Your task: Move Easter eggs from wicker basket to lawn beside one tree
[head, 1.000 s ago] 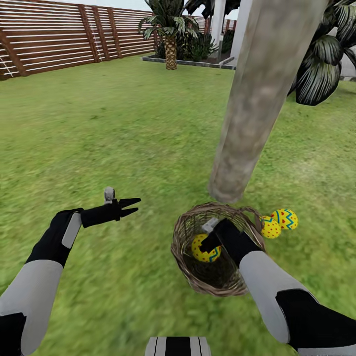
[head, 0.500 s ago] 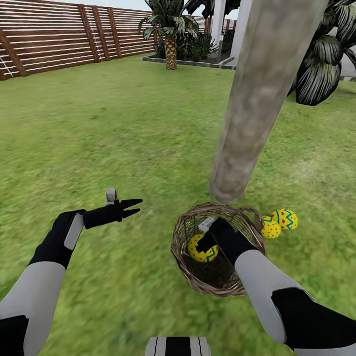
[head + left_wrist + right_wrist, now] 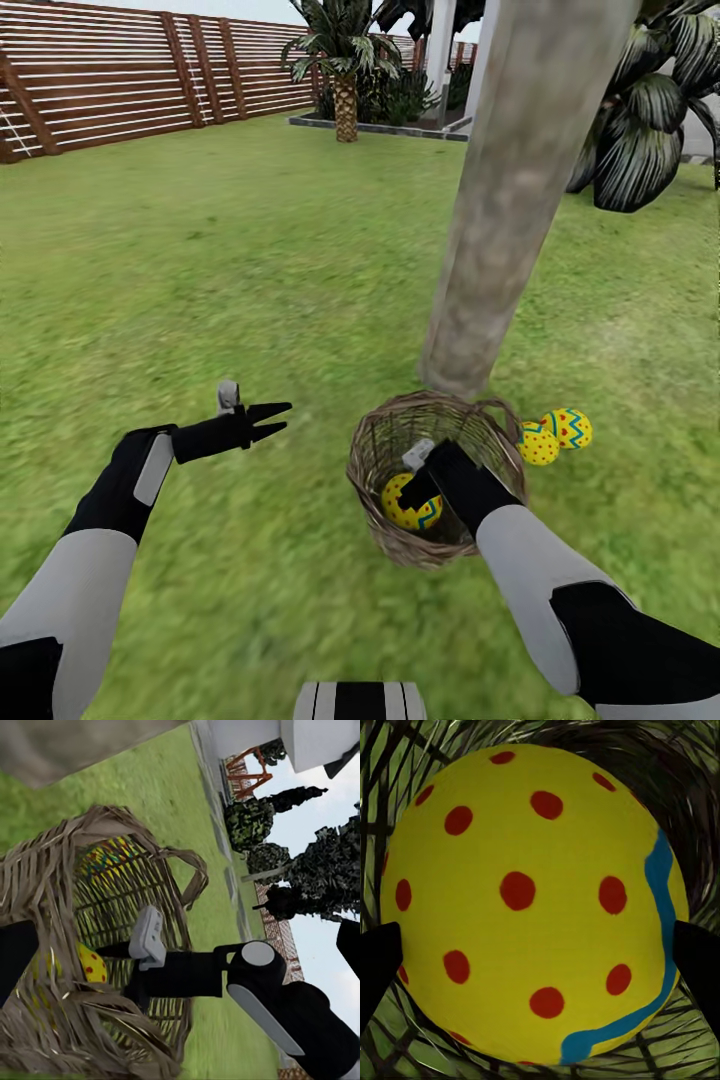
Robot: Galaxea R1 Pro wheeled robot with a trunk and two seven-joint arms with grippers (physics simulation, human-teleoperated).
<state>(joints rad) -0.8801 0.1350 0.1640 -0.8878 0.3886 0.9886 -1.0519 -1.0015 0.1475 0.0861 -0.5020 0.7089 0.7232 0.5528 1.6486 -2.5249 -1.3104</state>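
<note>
**Right gripper closing in on the last egg in the basket**

We are holding our right gripper (image 3: 412, 492) inside the wicker basket (image 3: 372, 462), its jaws sitting apart on either side of the remaining Easter egg (image 3: 536, 904); whether they are touching it we cannot tell. Our left gripper (image 3: 274, 418) is hovering over the lawn (image 3: 250, 250) with jaws spread, at nine o'clock from the basket. Two eggs (image 3: 554, 436) are lying on the grass at two o'clock from the basket, near the tree (image 3: 505, 200) standing at twelve.
</note>
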